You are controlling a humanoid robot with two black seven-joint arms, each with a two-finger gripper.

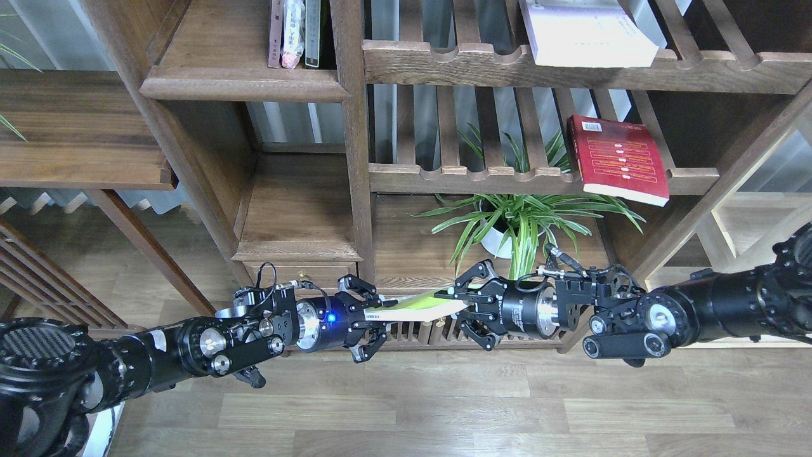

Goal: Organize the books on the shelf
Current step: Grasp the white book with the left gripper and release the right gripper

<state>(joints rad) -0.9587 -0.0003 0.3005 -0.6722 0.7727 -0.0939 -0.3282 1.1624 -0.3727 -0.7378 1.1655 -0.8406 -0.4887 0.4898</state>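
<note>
The yellow-green book (420,307) hangs level between my two grippers, low in front of the cabinet. My left gripper (379,313) is shut on its left end. My right gripper (458,303) is shut on its right end. The white/lavender book (587,35) lies flat on the upper slatted rack. The red book (618,158) lies flat on the middle slatted rack, overhanging its front rail. The dark solid shelf (241,84) with a stepped front edge is at the upper left, with three upright books (293,32) at its right end.
A potted spider plant (517,219) stands under the middle rack, just behind my right gripper. A small drawer cabinet (298,219) is behind my left gripper. Another dark board (82,133) juts out far left. A pale wooden rack (755,247) is at the right.
</note>
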